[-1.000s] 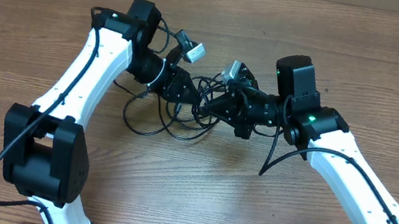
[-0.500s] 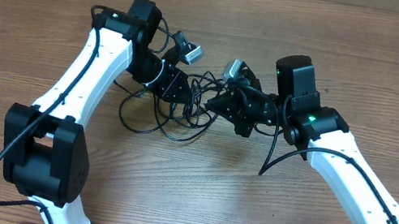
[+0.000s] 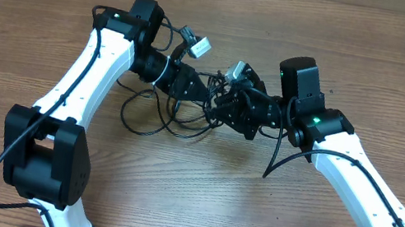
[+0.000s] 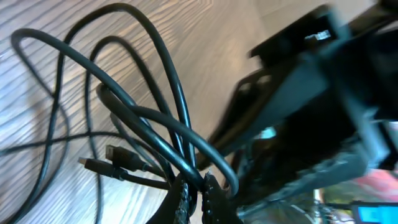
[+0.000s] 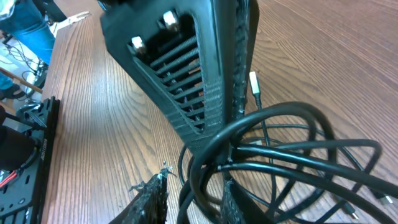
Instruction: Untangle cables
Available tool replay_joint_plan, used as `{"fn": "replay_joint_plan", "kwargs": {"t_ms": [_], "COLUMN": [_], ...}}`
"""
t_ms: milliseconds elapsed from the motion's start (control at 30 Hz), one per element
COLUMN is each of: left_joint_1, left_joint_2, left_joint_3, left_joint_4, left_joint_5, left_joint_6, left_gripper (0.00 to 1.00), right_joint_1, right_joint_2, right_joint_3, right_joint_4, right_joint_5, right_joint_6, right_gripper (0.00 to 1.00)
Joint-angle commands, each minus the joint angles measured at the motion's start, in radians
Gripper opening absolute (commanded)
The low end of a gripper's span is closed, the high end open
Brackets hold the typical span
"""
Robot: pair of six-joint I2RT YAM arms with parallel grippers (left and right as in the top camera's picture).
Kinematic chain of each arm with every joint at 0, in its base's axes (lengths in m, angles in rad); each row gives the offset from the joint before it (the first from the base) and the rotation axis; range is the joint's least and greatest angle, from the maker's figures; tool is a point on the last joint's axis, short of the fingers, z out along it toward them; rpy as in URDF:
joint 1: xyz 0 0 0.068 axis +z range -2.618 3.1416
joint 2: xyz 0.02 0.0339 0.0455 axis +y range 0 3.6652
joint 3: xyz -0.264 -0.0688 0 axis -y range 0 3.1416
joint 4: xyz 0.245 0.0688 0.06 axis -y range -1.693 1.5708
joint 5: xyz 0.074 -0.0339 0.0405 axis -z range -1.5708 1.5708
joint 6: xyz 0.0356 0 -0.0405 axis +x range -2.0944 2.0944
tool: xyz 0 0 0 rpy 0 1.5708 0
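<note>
The step in hand looks like pulling the knot apart between the two hands, and it should go well only if each hand owns a different strand. The left gripper (image 4: 198, 193) is pressed together on the cables (image 4: 149, 118), pinching what seems to be two or three cords at its very tips, with the loops fanning out ahead of it over the table (image 3: 251, 214). A firm hold there is right, but it should draw back toward its own arm slowly, watching that the loose plug (image 4: 115, 152) lying ahead of its tips and to their left slides free and does not snag in a loop. The right gripper (image 5: 189, 199) has its fingers spread, and a thick loop of cord runs through the gap without being clamped. It would do better to close on that single loop only, low near the fingertips, then pull the opposite way.

The left arm (image 3: 99, 62) reaches forward and bends inward at the wrist, its tips angled down at the bundle. The right arm (image 3: 359, 174) comes in from the other side, wrist turned inward too, so the two grippers meet almost nose to nose over the tangle, most of which lies just below and to the left of them.
</note>
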Motion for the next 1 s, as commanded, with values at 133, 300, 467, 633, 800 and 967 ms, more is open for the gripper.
{"fn": "replay_joint_plan", "kwargs": {"t_ms": [133,300,467,633,800,967], "left_joint_1": [0.0,0.0,0.0,0.0,0.0,0.0], "left_joint_2": [0.008,0.008,0.008,0.008,0.008,0.008], "left_joint_3": [0.006,0.006,0.006,0.006,0.006,0.006], "left_joint_4": [0.005,0.005,0.005,0.005,0.005,0.002], "left_joint_5": [0.14,0.135,0.128,0.082,0.006,-0.034], "left_joint_6": [-0.003,-0.003,-0.003,-0.004,-0.007,-0.007], "left_gripper": [0.04,0.04,0.04,0.04,0.26,0.47], "right_joint_1": [0.005,0.005,0.005,0.005,0.005,0.005], "right_joint_2": [-0.021,-0.021,-0.021,-0.021,-0.021,-0.021], "right_joint_3": [0.01,0.01,0.01,0.01,0.01,0.01], "right_joint_4": [0.001,0.001,0.001,0.0,0.001,0.019], "right_joint_5": [0.002,0.002,0.0,-0.006,-0.006,-0.006], "right_joint_6": [0.0,0.0,0.0,0.001,0.023,0.087], "right_gripper": [0.27,0.04,0.04,0.04,0.04,0.04]}}
